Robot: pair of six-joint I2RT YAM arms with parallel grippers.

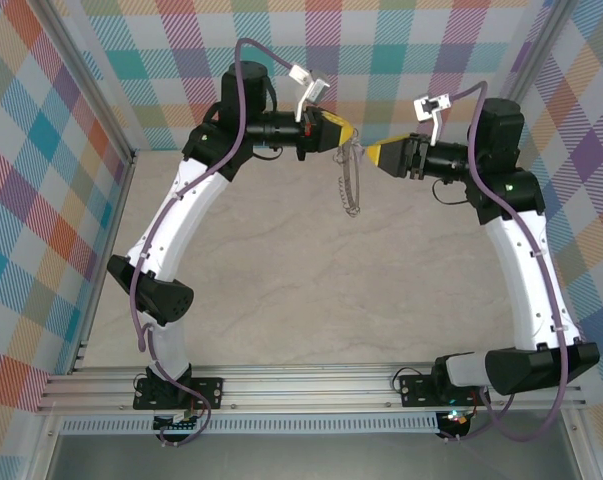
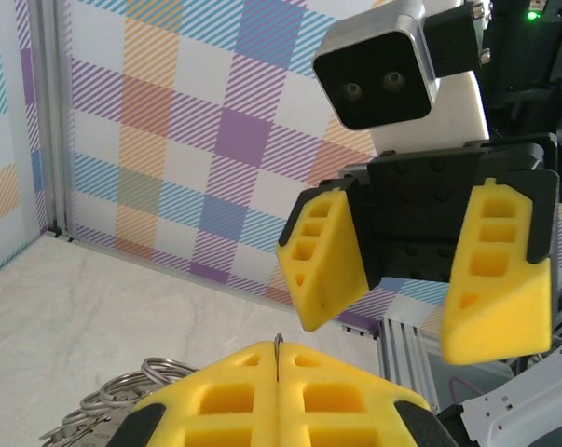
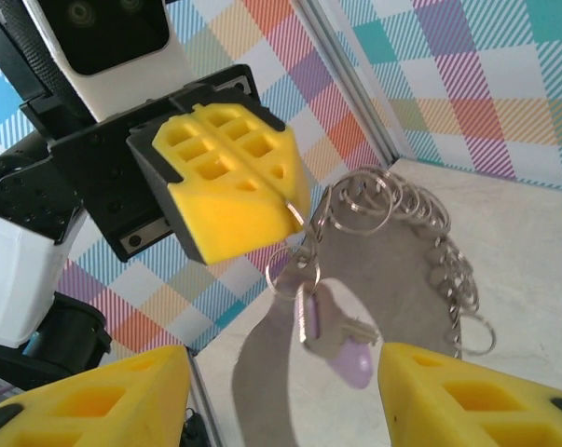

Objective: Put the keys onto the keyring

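L gripper [image 3: 293, 203]: pads pressed together, pinching the keyring [image 3: 420, 233] wire, up off the table [image 1: 281, 290].
R gripper [image 2: 406, 335]: we see its fingers [image 2: 500, 289] spread, nothing btwn them, facing L gripper.
key [image 3: 341, 349]: dangles on a small ring just under the pinch, lilac head down.
keyring: hangs btwn both grippers.
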